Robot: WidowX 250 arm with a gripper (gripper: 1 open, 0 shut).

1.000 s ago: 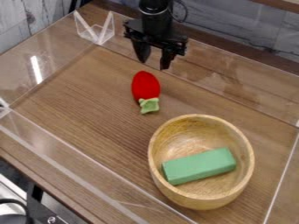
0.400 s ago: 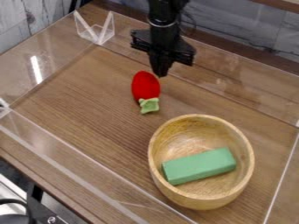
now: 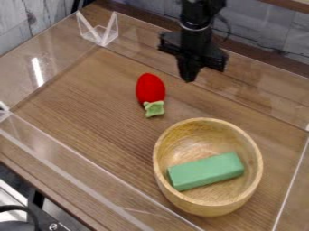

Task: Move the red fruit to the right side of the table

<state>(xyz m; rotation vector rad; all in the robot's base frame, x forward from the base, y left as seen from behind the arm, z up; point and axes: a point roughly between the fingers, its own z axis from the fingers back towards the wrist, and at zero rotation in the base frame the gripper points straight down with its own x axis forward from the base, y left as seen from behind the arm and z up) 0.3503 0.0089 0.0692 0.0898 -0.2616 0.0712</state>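
The red fruit (image 3: pixel 150 89) lies on the brown table (image 3: pixel 85 99), near the middle, its light green cap pointing toward the front. My gripper (image 3: pixel 192 74) hangs up and to the right of it, apart from the fruit, pointing down at the tabletop. Its black fingers (image 3: pixel 191 65) are pressed together and nothing is between them.
A round light wooden bowl (image 3: pixel 207 166) stands at the front right with a green rectangular block (image 3: pixel 205 170) lying in it. Low clear acrylic walls (image 3: pixel 97 29) border the tabletop on all sides.
The gripper shut its fingers on nothing and moved to the right, away from the fruit. The fruit, bowl and block stayed where they were.
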